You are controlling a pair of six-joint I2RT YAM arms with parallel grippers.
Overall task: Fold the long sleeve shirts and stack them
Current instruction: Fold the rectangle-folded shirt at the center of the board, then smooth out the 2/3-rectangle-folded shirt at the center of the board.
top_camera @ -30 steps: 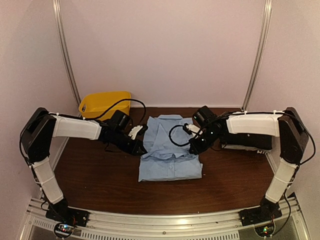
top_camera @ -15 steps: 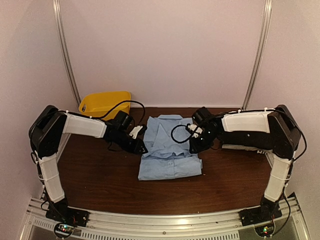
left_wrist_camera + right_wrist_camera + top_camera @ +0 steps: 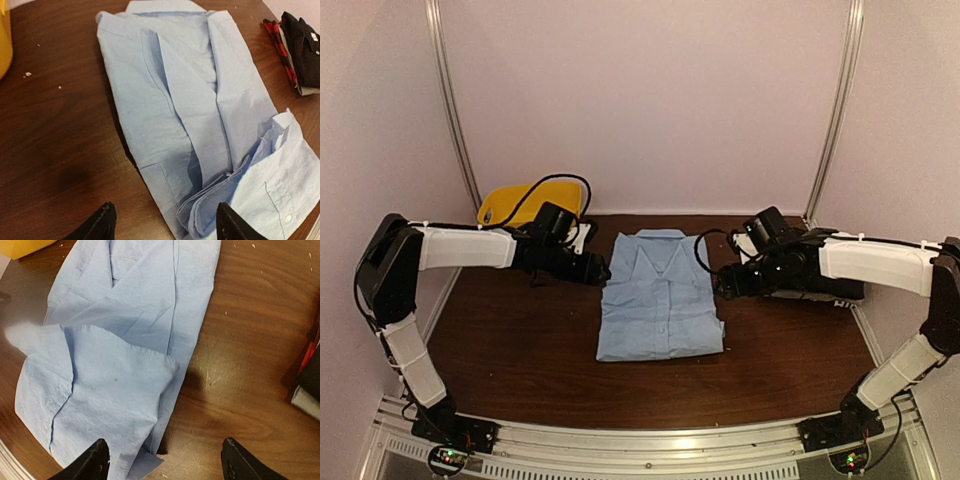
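Presently, item one: light blue shirt [image 3: 660, 295], folded to a rectangle with the collar at the far end, lying flat at the centre of the table [image 3: 520, 350]. The left wrist view shows its sleeves doubled inward over the body and the lower part turned up over them. Compared with a second ago the cloth lies smoother, without the bunched ridge across its middle. Item two: left gripper [image 3: 598, 270], at 9 o'clock of the shirt, just off its left edge. Its fingers [image 3: 102, 222] are spread wide with nothing between them. A second ago it pressed against that edge, nearer the shirt's middle. Item three: right gripper [image 3: 723, 283], at 3 o'clock of the shirt, just clear of its right edge. Its fingers [image 3: 95, 460] are likewise parted and empty. It has drawn back outward, and its arm now stretches low toward the right. Item four: black shirt [image 3: 302, 45], at 3 o'clock of the blue one and well apart from it, atop a pale grey shirt [image 3: 306, 91] of which only an edge shows; a red checked cloth [image 3: 276, 40] lies against them. Item five: yellow bin [image 3: 515, 203], at 10 o'clock of the blue shirt, in the far left corner, unmoved.
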